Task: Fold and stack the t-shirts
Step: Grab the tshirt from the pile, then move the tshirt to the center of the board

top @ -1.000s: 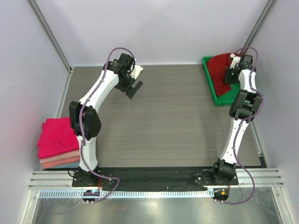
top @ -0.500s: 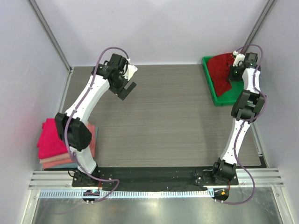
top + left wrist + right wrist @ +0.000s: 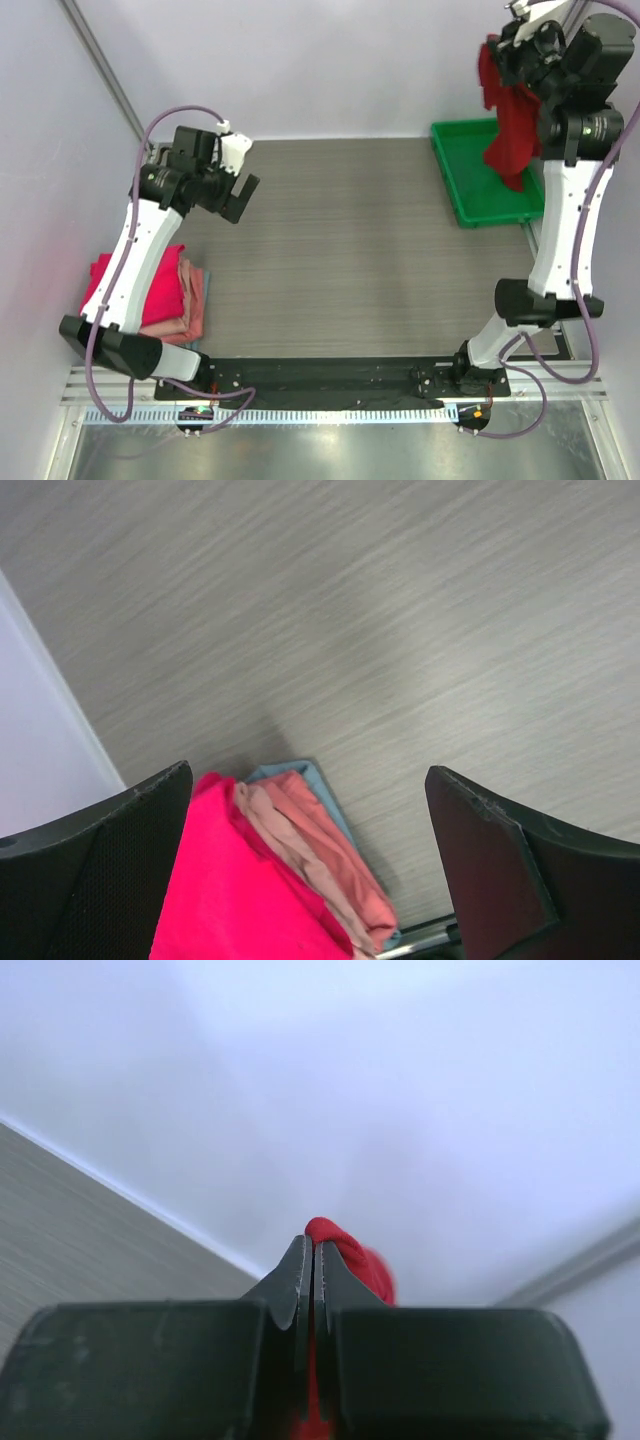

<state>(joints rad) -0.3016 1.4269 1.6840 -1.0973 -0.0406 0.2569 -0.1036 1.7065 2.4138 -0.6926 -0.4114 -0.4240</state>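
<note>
A dark crimson t-shirt (image 3: 508, 120) hangs high over the green tray (image 3: 468, 190), pinched at its top by my right gripper (image 3: 497, 48), which is shut on it; red cloth (image 3: 355, 1258) bulges past the closed jaws in the right wrist view. At the table's near left lies a stack of folded t-shirts (image 3: 160, 300): magenta on top (image 3: 235, 890), with pale pink, salmon (image 3: 335, 865) and a blue layer under it. My left gripper (image 3: 238, 192) is open and holds nothing, raised over the left part of the table, beyond the stack.
The green tray sits at the far right corner against the back wall. Pale walls enclose the table on three sides. A black rail (image 3: 330, 372) with the arm bases runs along the near edge.
My right arm has lifted the crimson t-shirt up out of the green tray, and its jaws have closed on it. My left arm has swung left and back toward the stack, still open.
</note>
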